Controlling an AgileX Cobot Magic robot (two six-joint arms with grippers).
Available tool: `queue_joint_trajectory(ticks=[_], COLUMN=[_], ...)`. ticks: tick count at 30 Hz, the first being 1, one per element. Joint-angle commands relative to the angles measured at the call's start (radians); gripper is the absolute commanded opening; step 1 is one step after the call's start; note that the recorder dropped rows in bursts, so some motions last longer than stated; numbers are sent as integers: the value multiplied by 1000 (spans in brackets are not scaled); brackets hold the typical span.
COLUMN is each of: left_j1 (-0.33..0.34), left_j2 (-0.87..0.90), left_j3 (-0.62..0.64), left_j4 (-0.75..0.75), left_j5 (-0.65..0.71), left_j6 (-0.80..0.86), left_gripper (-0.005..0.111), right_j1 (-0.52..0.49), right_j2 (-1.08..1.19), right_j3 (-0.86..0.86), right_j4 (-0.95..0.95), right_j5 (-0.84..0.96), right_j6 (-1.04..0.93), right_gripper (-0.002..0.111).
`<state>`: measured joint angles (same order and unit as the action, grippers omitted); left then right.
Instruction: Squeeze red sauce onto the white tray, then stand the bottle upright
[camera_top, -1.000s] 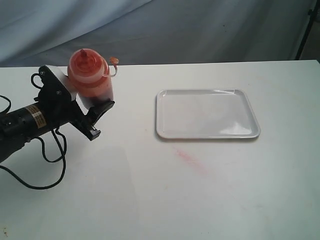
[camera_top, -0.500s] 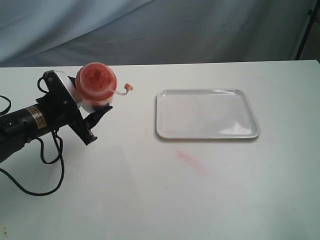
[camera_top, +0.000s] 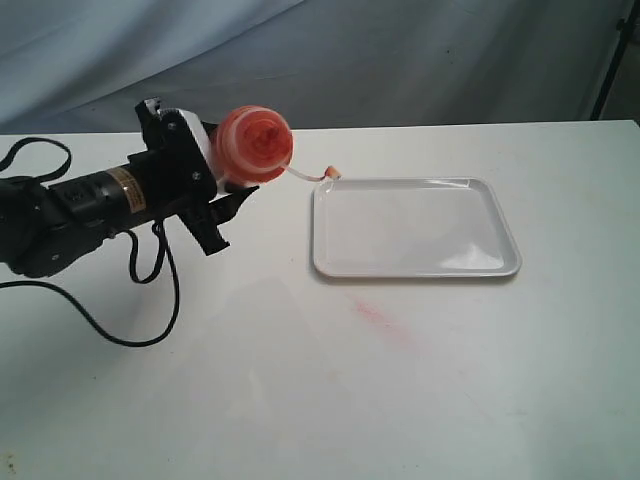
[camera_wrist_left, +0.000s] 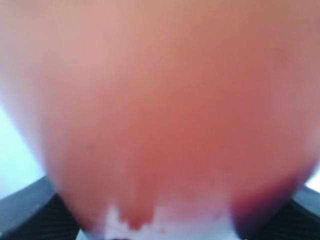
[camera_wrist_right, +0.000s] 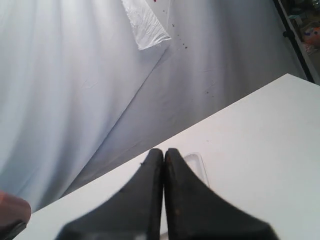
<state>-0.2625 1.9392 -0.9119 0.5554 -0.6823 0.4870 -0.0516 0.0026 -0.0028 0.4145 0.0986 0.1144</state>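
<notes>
My left gripper (camera_top: 222, 195) is shut on the bottle (camera_top: 255, 146), which is lifted off the table and tipped over so its red-orange top faces the exterior camera. Its tethered cap (camera_top: 331, 175) dangles at the left rim of the white tray (camera_top: 415, 228). No red sauce shows on the tray. In the left wrist view the bottle (camera_wrist_left: 160, 110) fills the frame as a red-orange blur between the dark fingers (camera_wrist_left: 25, 210). My right gripper (camera_wrist_right: 164, 152) is shut and holds nothing; it is out of the exterior view, and a corner of the tray (camera_wrist_right: 195, 167) peeks from behind its fingers.
A faint dull pink smear (camera_top: 385, 320) marks the white table in front of the tray. The left arm's black cable (camera_top: 150, 300) loops over the table at the left. A grey cloth backdrop (camera_top: 400, 60) hangs behind the table's far edge.
The left arm has swung right toward the tray, carrying the bottle and tipping it from upright until its top faces the camera. The cap now hangs at the tray's rim.
</notes>
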Motion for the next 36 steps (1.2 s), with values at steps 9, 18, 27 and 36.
queue_joint_trajectory(ticks=[9, 18, 27, 36], left_j1=[-88, -179, -191, -202], left_j2=[-18, -18, -18, -18], left_j3=[-137, -166, -263, -269], left_j4=[-22, -18, -22, -22], left_j5=[357, 453, 689, 714], left_j6=[-7, -9, -97, -97], left_gripper=[0, 0, 0, 0], right_j1=[-7, 73, 78, 78], right_j2=[-3, -3, -3, 171], right_j3=[3, 3, 3, 3], right_j4=[65, 859, 1330, 1330], right_j5=[115, 242, 539, 629], right_j6=[-45, -1007, -1838, -1908], right_gripper=[0, 0, 0, 0])
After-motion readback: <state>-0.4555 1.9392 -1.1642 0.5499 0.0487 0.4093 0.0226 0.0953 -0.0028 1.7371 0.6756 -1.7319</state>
